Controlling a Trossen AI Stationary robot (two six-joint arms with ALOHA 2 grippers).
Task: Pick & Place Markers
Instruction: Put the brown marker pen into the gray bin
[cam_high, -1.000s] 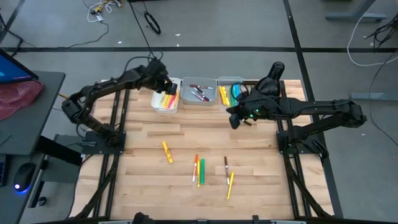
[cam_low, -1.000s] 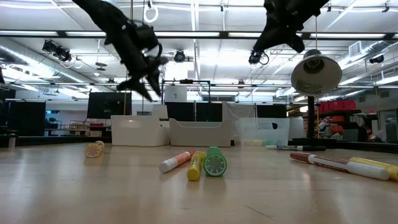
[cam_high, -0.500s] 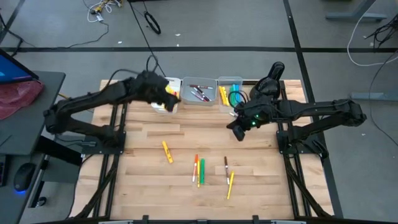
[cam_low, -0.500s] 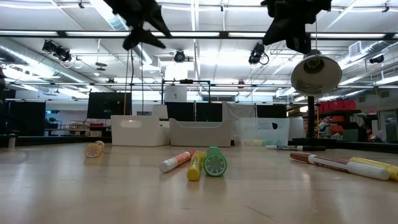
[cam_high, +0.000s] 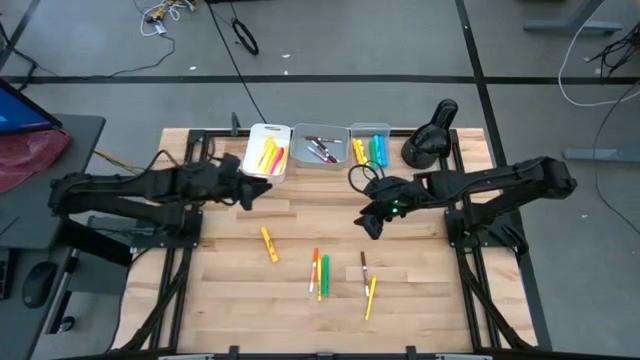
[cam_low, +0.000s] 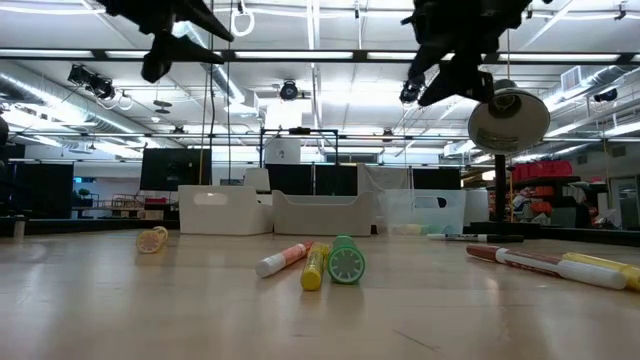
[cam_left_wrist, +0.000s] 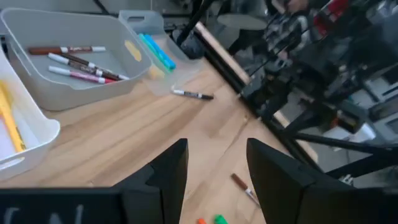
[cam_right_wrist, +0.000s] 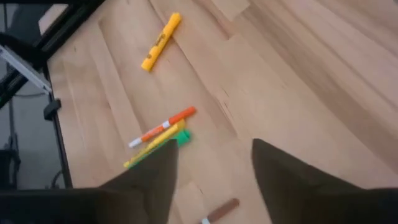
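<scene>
Robotics lab, ceiling strip lights (cam_low: 320, 55), floor cables (cam_high: 165, 12)

Table (cam_high: 420, 280): black rails along both side edges and the near edge. Obstacles at centre: a lone yellow marker (cam_high: 268, 244); an orange, yellow and green cluster (cam_high: 319, 274); a brown marker (cam_high: 363, 266) with a yellow one (cam_high: 370, 297) beside it. Far edge blocked by three bins (cam_high: 321, 148) in a row and a black lamp (cam_high: 428, 141). Left gripper (cam_high: 247, 192) and right gripper (cam_high: 371, 226), both with fingers apart and empty, hang above the boards between bins and markers.
</scene>
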